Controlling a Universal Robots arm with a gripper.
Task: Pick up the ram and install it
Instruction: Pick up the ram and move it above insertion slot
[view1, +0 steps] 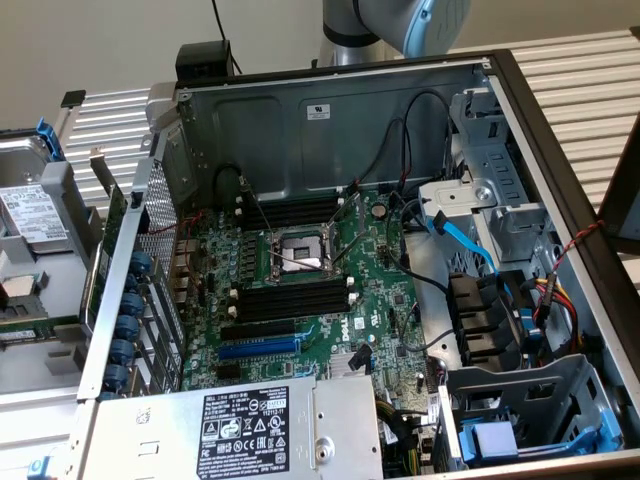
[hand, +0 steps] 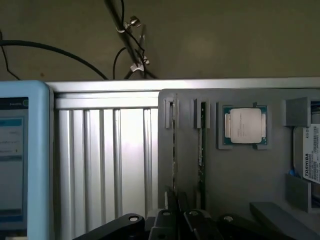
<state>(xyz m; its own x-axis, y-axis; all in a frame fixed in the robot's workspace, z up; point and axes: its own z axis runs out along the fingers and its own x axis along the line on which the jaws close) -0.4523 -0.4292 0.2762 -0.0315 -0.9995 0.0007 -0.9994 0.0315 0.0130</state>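
Early in the task. Two ram sticks (hand: 202, 145) standing on edge in the grey holder tray (hand: 240, 175), none lifted. Gripper (hand: 176, 220) poised over one stick; jaws' state impossible to tell. Motherboard memory slots (view1: 295, 300) all empty.

The circuit board (view1: 300, 290) at mid-frame is green, with long black slots (view1: 295, 302) and one blue slot (view1: 258, 348) below them. A black label with white print (view1: 245, 430) sits on the silver box at the bottom. The grey tray (hand: 240, 165) holds a green stick (hand: 201, 150) and a silver chip (hand: 245, 125) edged green.
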